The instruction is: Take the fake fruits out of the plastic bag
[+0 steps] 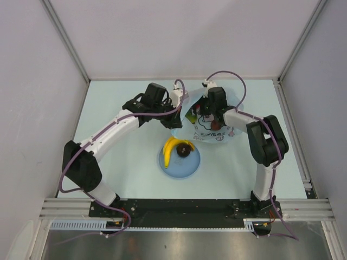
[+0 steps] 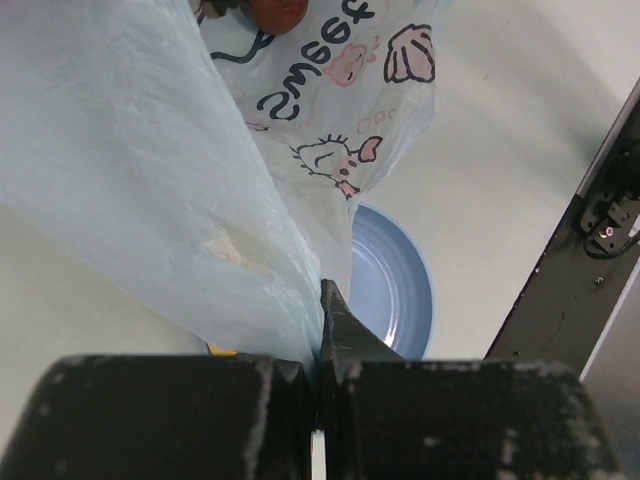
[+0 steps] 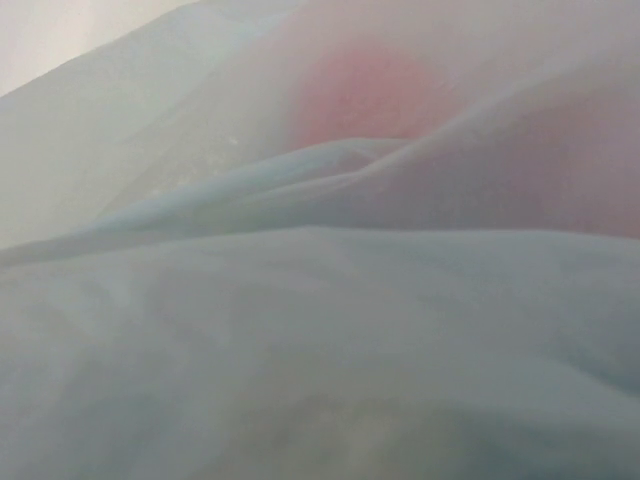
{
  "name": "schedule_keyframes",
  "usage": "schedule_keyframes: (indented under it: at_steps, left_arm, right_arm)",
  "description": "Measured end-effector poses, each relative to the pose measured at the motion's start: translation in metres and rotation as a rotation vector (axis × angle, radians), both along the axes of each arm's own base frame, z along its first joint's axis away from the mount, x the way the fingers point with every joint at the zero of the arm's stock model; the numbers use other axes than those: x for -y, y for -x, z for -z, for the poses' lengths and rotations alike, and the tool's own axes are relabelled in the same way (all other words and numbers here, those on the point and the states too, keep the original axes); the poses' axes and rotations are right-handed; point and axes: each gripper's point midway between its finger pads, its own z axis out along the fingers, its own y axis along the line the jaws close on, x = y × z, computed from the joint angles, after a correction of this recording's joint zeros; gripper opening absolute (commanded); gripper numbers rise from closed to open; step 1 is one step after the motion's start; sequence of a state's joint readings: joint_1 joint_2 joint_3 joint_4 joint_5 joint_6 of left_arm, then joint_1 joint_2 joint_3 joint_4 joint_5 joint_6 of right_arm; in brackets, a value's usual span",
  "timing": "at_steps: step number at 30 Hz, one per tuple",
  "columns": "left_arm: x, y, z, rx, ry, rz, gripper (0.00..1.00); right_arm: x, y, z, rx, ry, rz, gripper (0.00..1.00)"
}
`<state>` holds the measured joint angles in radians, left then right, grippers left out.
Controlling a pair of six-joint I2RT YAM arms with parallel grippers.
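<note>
Left end effector (image 2: 322, 320) clenches the plastic bag (image 2: 150, 180) by its rim. Right end effector (image 1: 206, 115) is buried in the bag, open. Step in hand: extraction. The next move calls for grasping the red fruit (image 2: 278, 10).

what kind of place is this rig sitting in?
Likely an enclosed lab robot cell, not a home: blank white panel walls around a pale table, aluminium framing at the near edge, and a plastic banana on a blue plate as props.
</note>
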<state>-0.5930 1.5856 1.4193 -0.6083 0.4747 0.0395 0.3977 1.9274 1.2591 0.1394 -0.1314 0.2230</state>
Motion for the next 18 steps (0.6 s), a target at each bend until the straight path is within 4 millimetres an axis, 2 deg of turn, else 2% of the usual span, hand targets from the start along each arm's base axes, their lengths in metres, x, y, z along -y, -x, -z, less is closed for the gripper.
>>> schedule_keyframes:
  at_steps: [8, 10, 15, 18]
  left_arm:
    - [0.004, -0.004, 0.001, 0.009, -0.009, 0.014, 0.0]
    - [0.005, -0.005, 0.0, 0.016, -0.01, 0.016, 0.0]
    - [0.005, -0.006, 0.001, 0.017, -0.017, 0.014, 0.0]
    - [0.004, -0.007, 0.002, 0.023, -0.023, 0.012, 0.0]
  right_arm:
    - [-0.024, -0.02, 0.033, -0.036, 0.027, 0.001, 1.0]
    - [-0.03, -0.023, 0.041, -0.04, 0.038, -0.001, 0.97]
    - [-0.033, -0.025, 0.05, -0.034, 0.089, 0.004, 0.69]
    - [-0.028, -0.026, 0.053, -0.031, 0.123, 0.017, 0.61]
